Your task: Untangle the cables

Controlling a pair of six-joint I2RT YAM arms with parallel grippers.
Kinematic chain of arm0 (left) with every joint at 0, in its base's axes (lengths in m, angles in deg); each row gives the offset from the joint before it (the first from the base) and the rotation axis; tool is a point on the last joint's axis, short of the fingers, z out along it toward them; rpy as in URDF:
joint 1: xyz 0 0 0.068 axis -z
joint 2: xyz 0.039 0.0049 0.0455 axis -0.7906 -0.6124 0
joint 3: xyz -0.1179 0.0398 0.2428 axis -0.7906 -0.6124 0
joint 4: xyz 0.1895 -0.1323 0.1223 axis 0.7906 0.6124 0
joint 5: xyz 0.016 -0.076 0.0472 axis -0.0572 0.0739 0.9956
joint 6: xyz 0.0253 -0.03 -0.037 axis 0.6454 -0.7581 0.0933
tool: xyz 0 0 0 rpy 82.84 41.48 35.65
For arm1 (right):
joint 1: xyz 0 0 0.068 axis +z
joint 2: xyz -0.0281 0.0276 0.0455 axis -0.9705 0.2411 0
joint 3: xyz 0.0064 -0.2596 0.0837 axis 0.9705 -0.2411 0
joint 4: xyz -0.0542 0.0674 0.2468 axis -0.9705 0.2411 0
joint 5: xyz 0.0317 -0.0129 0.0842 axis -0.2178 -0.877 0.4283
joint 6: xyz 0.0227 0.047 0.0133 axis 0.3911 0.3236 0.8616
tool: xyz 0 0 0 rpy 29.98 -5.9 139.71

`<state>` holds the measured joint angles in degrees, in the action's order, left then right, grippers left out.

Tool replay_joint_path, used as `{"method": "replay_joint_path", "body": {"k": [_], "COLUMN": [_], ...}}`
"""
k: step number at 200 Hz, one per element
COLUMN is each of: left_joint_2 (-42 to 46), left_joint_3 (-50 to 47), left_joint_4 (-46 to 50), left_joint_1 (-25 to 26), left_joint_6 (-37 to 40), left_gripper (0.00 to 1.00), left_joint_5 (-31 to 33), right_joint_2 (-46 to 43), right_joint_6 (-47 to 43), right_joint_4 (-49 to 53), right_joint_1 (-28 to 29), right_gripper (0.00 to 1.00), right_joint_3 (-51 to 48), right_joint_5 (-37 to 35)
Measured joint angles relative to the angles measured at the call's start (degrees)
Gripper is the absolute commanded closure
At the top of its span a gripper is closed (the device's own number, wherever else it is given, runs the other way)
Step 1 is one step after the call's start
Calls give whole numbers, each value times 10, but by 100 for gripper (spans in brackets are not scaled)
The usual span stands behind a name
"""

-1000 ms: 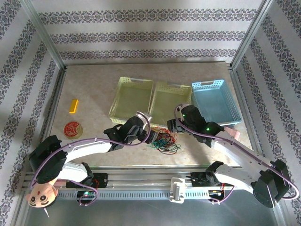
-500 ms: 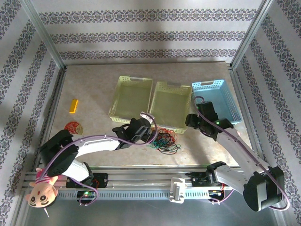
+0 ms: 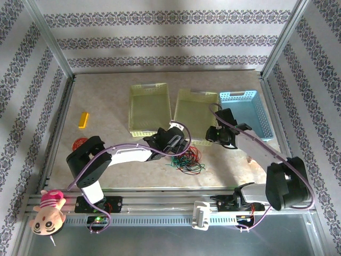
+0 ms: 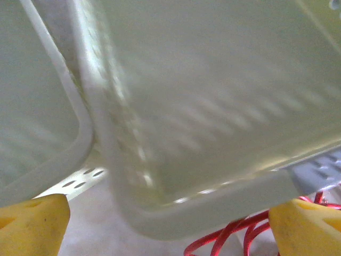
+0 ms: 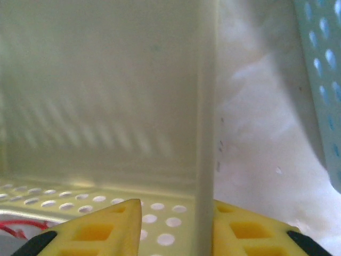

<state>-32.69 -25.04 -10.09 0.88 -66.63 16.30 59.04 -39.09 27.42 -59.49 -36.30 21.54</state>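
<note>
Right gripper (image 5: 176, 224): narrowed since a second ago, astride wall of middle yellow basket (image 3: 193, 112); firm hold not certain. Left gripper (image 3: 177, 142): wide open, empty, lower centre. Cables (image 3: 186, 159): tangled on table (image 3: 106, 101) just below basket, untouched. Basket shifted slightly, likely clearing room.

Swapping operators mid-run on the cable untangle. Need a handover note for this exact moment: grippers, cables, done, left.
Left gripper: open and holding nothing. It sits low at the near corner of the middle yellow basket, with red strands beside one finger.
Right gripper: open, fingers astride that basket's right wall with a gap on one side. It has no cable.
Cables: one tangled heap of black, red and green on the table, just in front of the middle yellow basket.
Done: no strand is separated from the heap.
Left: the whole untangling. The right arm probably has to come off the basket wall first.
</note>
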Motion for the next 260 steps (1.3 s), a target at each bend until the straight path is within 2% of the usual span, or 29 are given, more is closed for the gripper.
{"method": "replay_joint_path", "body": {"k": [26, 41, 50, 62, 75, 113, 144, 170, 185, 202, 233, 260], "left_joint_2": [-20, -24, -24, -24, -21, 44, 138, 163, 142, 101, 39, 34], "left_joint_3": [23, 38, 48, 62, 74, 54, 10, -22, -37, -39, -38, -38], "left_joint_4": [2, 3, 4, 5, 5, 13, 45, 70, 83, 94, 99, 94], "left_joint_1": [-10, -16, -19, -19, -19, -19, -17, -1, 12, 24, 34, 34], "left_joint_6": [1, 10, 19, 33, 49, 89, 106, 113, 113, 112, 104, 97], "left_gripper": [2, 1, 1, 1, 1, 1, 1, 1, 0, 1, 2, 4], "left_joint_5": [9, 15, 21, 26, 26, -8, -85, -150, -178, -177, -151, -141], "right_joint_2": [88, 131, 154, 172, 171, 93, -27, -85, -75, -29, 54, 81], "right_joint_6": [-21, -31, -35, -43, -50, -65, -80, -81, -80, -78, -80, -79], "right_joint_4": [-11, -14, -17, -21, -25, -25, -15, -5, 0, 9, 12, 12], "right_joint_1": [-15, -19, -21, -21, -21, -1, 25, 52, 72, 92, 102, 102], "right_gripper": [69, 67, 61, 45, 38, 35, 39, 48, 55, 60, 66, 68], "right_joint_3": [78, 123, 150, 176, 190, 184, 126, 52, 16, -2, -2, -2], "right_joint_5": [13, 22, 28, 30, 28, -22, -31, 1, 33, 63, 79, 76]}}
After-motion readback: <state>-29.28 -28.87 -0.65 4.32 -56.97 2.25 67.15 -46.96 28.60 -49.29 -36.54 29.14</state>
